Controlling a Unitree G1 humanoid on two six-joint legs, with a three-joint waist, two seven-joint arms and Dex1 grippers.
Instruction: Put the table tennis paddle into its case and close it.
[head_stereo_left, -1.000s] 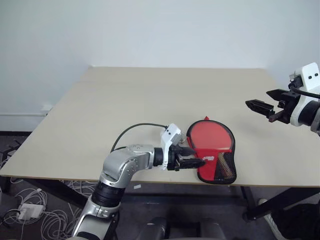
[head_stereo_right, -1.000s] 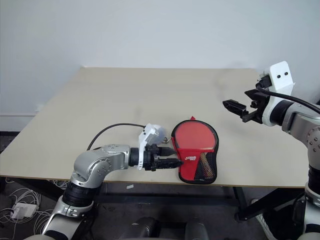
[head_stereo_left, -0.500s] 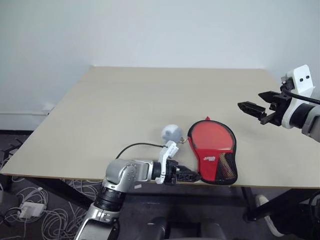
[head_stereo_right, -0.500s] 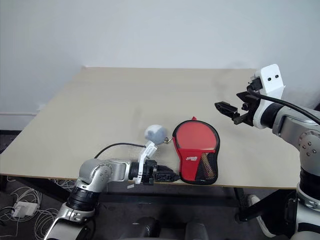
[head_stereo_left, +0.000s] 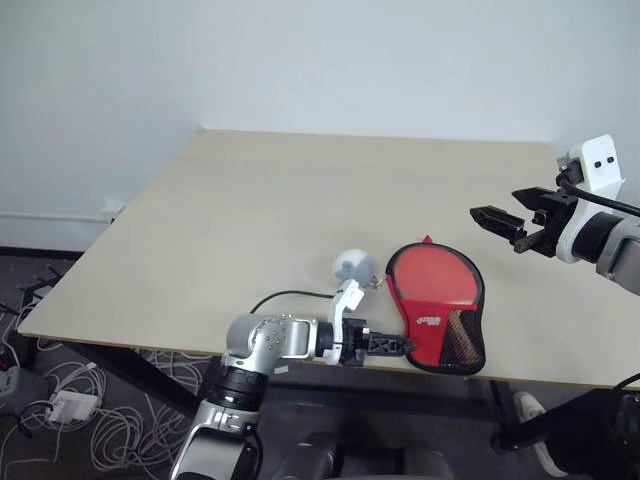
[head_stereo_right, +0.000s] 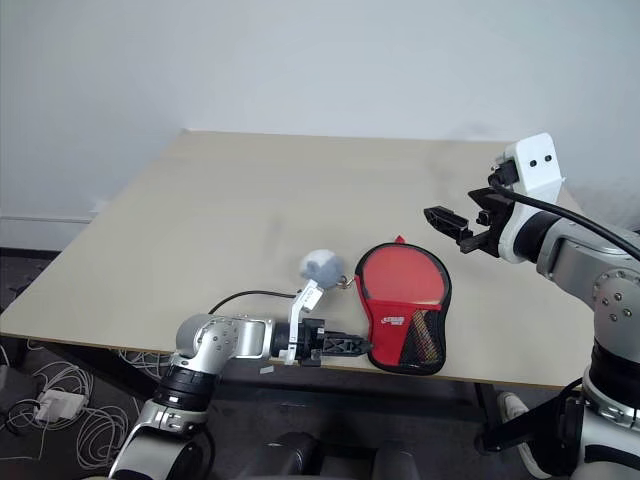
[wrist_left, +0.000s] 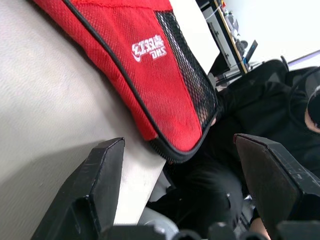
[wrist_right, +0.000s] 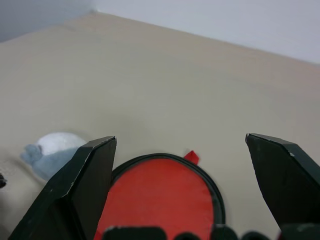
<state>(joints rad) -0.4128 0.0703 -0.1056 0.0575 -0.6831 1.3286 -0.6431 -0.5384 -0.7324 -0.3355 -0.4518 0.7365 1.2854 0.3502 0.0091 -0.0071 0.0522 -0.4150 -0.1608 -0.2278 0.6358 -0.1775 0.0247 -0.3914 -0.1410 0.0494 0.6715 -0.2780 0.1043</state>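
red paddle-shaped zip case (head_stereo_left: 437, 310) – flat near surface's (head_stereo_left: 300, 220) front edge | left claw (wrist_left: 175, 165) – spread, empty, at case's handle end | right claw (head_stereo_left: 497, 219) – spread, empty, raised above surface

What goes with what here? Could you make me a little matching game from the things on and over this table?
1. case
2. fuzzy ball
3. left gripper
4. right gripper

a. whitish, lying on the table beside the case's round end
b. open, raised above the table
c. red with black edging, closed flat near the table's front edge
d. open, low at the table's front edge by the case

1-c, 2-a, 3-d, 4-b
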